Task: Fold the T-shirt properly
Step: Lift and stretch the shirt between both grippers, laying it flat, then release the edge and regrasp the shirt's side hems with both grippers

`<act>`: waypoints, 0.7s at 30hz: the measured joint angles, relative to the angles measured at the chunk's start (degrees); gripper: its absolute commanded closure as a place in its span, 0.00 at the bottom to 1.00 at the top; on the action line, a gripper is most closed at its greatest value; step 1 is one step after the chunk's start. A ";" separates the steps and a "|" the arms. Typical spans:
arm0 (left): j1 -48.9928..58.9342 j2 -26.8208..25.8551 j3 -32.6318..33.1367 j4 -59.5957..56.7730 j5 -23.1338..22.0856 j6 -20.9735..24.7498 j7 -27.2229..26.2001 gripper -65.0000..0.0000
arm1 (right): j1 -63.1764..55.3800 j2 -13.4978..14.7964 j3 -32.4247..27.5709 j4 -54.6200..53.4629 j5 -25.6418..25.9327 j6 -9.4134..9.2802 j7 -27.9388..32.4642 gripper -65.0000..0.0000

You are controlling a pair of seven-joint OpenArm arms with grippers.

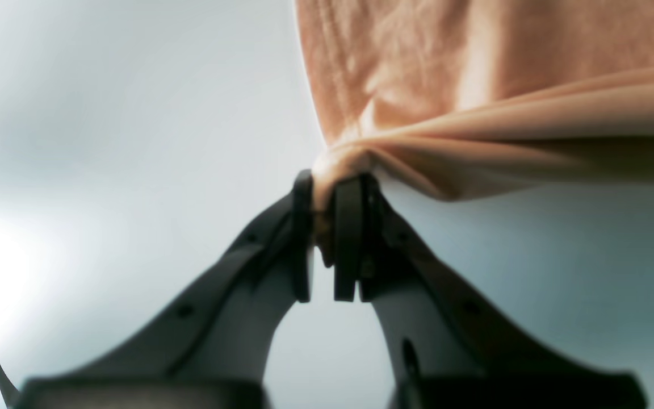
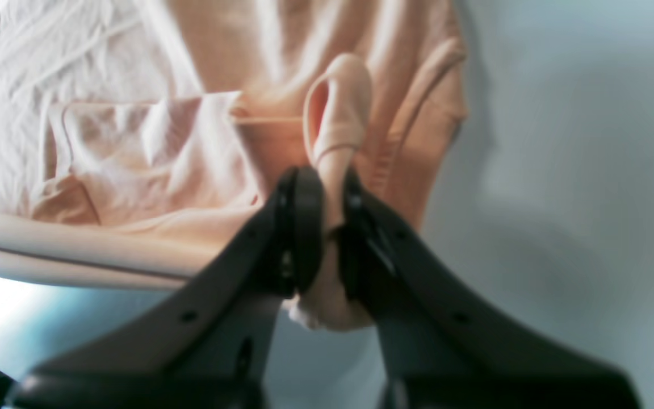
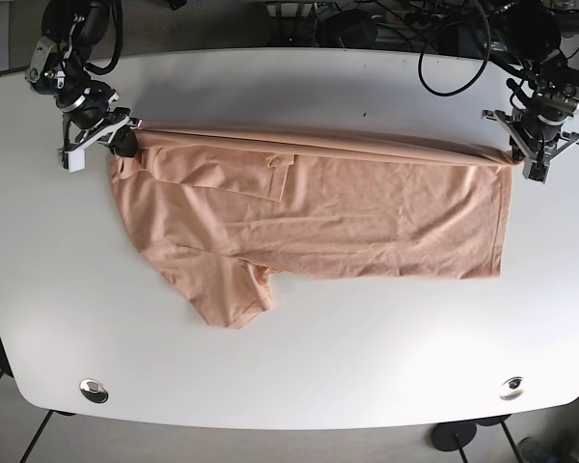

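A peach T-shirt (image 3: 318, 217) lies spread lengthwise across the white table (image 3: 299, 376), one sleeve (image 3: 227, 294) sticking out toward the front edge. Its far long edge is lifted and stretched taut between both grippers. My left gripper (image 1: 327, 187) is shut on a bunched corner of the T-shirt (image 1: 474, 85) at the base view's right end (image 3: 517, 154). My right gripper (image 2: 330, 193) is shut on a fold of the T-shirt (image 2: 191, 153) at the base view's left end (image 3: 125, 145). In the right wrist view cloth pokes out below the jaws.
Cables (image 3: 444, 39) and dark gear crowd the table's far edge. Two round metal fittings (image 3: 94, 390) (image 3: 510, 387) sit near the front corners. White tabletop surrounds the shirt, with floor visible beyond the table's edges.
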 measured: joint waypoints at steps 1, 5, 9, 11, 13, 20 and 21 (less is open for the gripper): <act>0.33 0.15 0.00 0.02 0.00 0.00 0.00 0.99 | -0.52 0.04 0.00 0.04 0.20 -0.02 0.04 0.97; 1.99 1.70 -1.05 1.42 0.15 0.02 -0.13 0.98 | -2.64 0.04 0.00 0.11 1.46 -0.39 0.20 0.97; 2.08 1.55 -1.16 1.55 0.44 0.04 0.15 0.81 | -2.91 0.00 0.00 0.24 1.51 -0.39 0.33 0.82; 2.12 1.55 -1.29 1.55 1.57 0.68 0.24 0.58 | -4.09 0.17 0.11 2.16 1.03 -0.83 0.46 0.65; 2.16 1.53 -1.38 1.55 1.25 0.68 0.22 0.43 | -5.64 -1.16 0.76 6.60 0.90 -0.83 0.44 0.43; 2.91 1.31 -1.57 5.97 -5.64 0.66 0.17 0.53 | -4.96 -2.99 1.55 13.33 0.24 2.16 -0.07 0.40; 2.97 1.20 -1.57 6.05 -6.99 0.66 0.15 0.53 | -3.67 -2.99 1.60 12.74 -0.11 2.14 0.07 0.40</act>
